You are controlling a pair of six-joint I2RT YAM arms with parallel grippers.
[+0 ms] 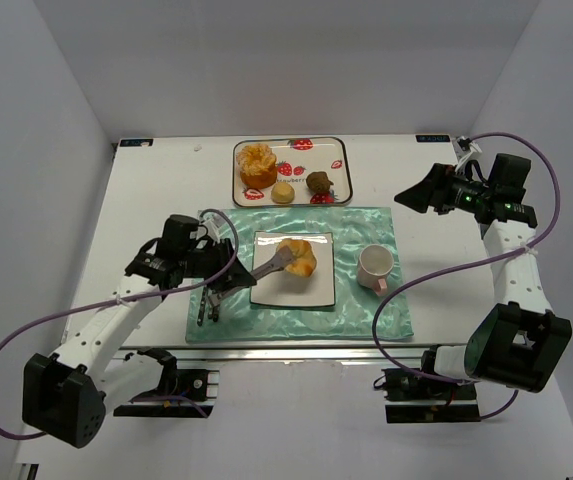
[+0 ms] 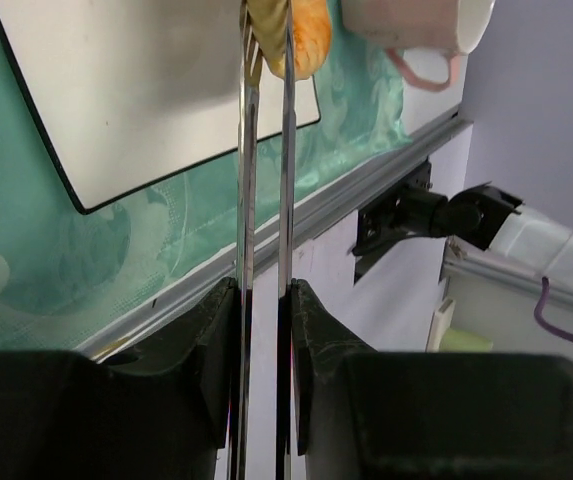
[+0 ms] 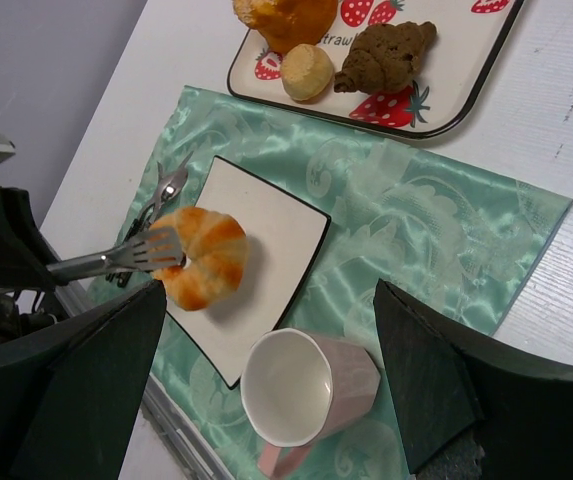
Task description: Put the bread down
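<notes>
- Jaws on your left gripper (image 2: 263, 300) are clamped tight on the tongs (image 1: 256, 270), and the tong tips pinch the bread (image 1: 298, 258).
- You have the bread at or just above the white plate (image 1: 311, 292), toward its far edge. Whether it touches is unclear.
- The plate lies mid-placemat (image 1: 366, 315), with the cup (image 1: 375, 266) just off its right edge.
- Your right gripper (image 1: 413, 196) hangs over the table's far right, jaws spread and empty.
- The carrying looks done. Letting the tongs open and backing away is left for you.

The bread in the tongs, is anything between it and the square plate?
Nothing visible does. Tongs in the left gripper hold the bread directly over the plate, whose white surface is otherwise bare.
</notes>
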